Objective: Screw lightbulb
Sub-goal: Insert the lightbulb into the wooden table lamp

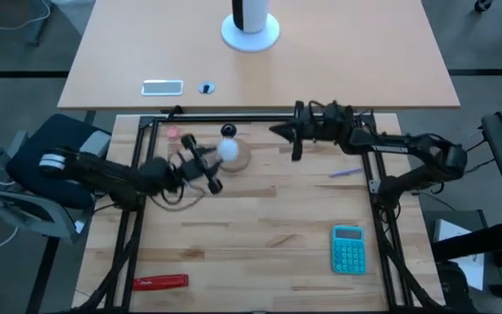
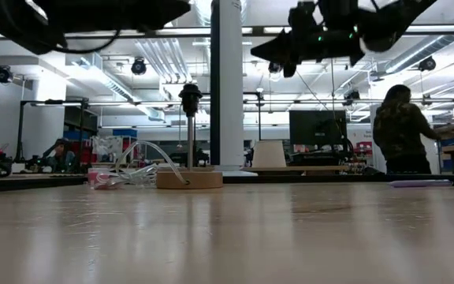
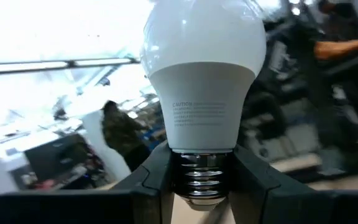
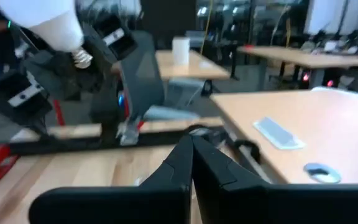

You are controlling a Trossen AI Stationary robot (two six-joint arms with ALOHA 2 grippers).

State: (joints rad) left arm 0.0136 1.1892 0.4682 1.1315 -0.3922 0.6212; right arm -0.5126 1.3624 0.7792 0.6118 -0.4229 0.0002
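The white lightbulb (image 1: 227, 150) with a grey screw base is in my left gripper (image 1: 209, 166), above the round wooden base (image 1: 240, 160) of a small lamp stand. It fills the left wrist view (image 3: 204, 62). The stand's black socket (image 1: 228, 131) tops a thin post (image 2: 190, 134) and stands just beyond the bulb. My right gripper (image 1: 284, 133) is shut and empty, raised to the right of the socket, pointing at it; its fingers show closed in the right wrist view (image 4: 191, 158), which also shows the bulb (image 4: 42, 18). My left gripper pinches the bulb's grey threaded screw base (image 3: 202, 177) between its two fingers (image 3: 157, 177), one on each side. The fingers come from the table's left. The white globe sticks out beyond the fingertips. The bulb is lifted clear of the table.
A teal calculator (image 1: 349, 249) lies at the near right and a red tool (image 1: 159, 282) at the near left. A purple pen (image 1: 345, 173) lies right of centre. A pink item (image 1: 172, 133) and clear plastic (image 2: 136, 170) are left of the stand. A white cylinder (image 1: 251, 22) stands on the far table.
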